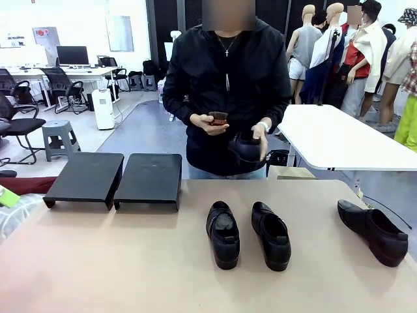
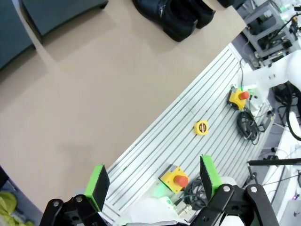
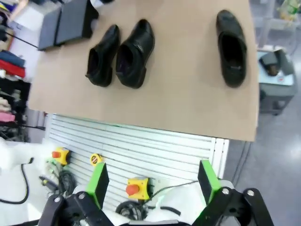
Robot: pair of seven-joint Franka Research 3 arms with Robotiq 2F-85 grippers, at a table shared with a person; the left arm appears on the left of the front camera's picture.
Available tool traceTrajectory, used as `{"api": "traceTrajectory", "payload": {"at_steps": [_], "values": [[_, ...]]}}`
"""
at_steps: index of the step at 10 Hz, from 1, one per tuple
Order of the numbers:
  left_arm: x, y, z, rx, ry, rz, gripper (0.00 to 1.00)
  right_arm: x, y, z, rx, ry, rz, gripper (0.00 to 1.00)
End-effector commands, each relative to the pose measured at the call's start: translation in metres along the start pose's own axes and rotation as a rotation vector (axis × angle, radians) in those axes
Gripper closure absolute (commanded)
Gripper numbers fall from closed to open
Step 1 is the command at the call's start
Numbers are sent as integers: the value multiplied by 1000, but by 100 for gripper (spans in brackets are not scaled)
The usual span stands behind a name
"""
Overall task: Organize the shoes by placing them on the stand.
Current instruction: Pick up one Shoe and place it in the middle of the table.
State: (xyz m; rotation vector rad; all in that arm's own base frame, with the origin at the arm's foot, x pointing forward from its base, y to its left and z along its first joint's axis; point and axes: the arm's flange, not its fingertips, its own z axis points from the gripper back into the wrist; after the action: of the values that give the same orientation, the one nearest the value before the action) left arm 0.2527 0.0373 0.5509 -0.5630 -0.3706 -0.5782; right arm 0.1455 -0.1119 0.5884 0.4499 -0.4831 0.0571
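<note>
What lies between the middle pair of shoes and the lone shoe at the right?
Only bare table between the pair and the lone shoe, seen in the front and right wrist views.

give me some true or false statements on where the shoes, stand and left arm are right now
1. On the table lie a pair of black dress shoes and a lone shoe, three in all. True.
2. A shoe already sits on the stand. False: no shoe is on either section.
3. The person holds a fourth shoe. True.
4. The left end effector is shut on a shoe. False: it is open and holds nothing.
5. The lone shoe lies between the stand and the pair. False: it lies on the robot's right, apart from the pair.
</note>
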Motion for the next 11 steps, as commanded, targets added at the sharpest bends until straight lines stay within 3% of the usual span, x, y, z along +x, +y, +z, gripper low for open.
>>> {"api": "traceTrajectory", "payload": {"at_steps": [1, 3, 5, 7, 8, 11], "values": [[0, 0, 1, -21, -8, -19, 0, 28, 26, -28, -26, 36, 75, 0], [0, 0, 1, -21, -8, -19, 0, 75, 90, -65, -42, 135, 209, 0], [0, 0, 1, -21, -8, -19, 0, 116, 170, -128, -68, 273, 323, 0], [0, 0, 1, -21, -8, -19, 0, 129, 230, -179, -94, 349, 434, 0], [0, 0, 1, -21, -8, -19, 0, 135, 227, -183, -111, 336, 437, 0], [0, 0, 1, -21, -8, -19, 0, 118, 147, -124, -63, 205, 270, 0]]}}
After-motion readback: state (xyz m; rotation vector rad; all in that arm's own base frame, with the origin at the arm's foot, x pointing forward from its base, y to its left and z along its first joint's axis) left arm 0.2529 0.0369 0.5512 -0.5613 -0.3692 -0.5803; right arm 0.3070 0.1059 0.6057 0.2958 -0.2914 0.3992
